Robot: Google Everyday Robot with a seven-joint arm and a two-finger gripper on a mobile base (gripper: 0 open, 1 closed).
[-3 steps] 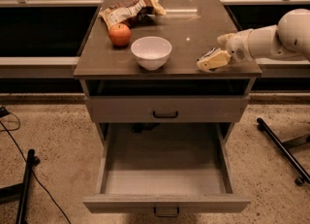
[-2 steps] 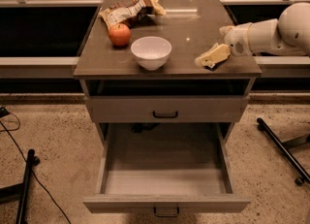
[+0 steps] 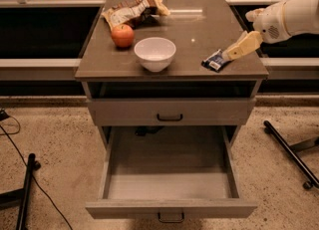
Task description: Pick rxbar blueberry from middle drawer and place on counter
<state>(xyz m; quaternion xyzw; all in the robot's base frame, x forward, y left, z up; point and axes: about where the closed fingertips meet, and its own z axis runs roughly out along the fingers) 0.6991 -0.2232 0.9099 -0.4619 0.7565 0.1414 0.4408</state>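
Gripper (image 3: 233, 51): a tan, tapered, matte unit on a white rounded arm (image 3: 294, 17), which enters from the right edge. It slants down and left over the front right corner of the counter (image 3: 199, 25). Its tip hangs above the upper right end of the rxbar blueberry (image 3: 214, 62). It is open, not clenched on the bar.

The bar is a small flat rectangle in a dark blue wrapper with white print. It lies on the smooth, slightly glossy brown-grey counter, close to the front edge.

Further left stand a round white bowl (image 3: 155, 53) and a red-orange apple (image 3: 122, 35), with a crinkled brown-and-white snack bag (image 3: 132, 11) behind them.

Below the counter is a closed grey drawer front (image 3: 169, 110) with a dark handle. Under it, the middle drawer (image 3: 169, 172) is pulled fully out, showing a pale bare floor.
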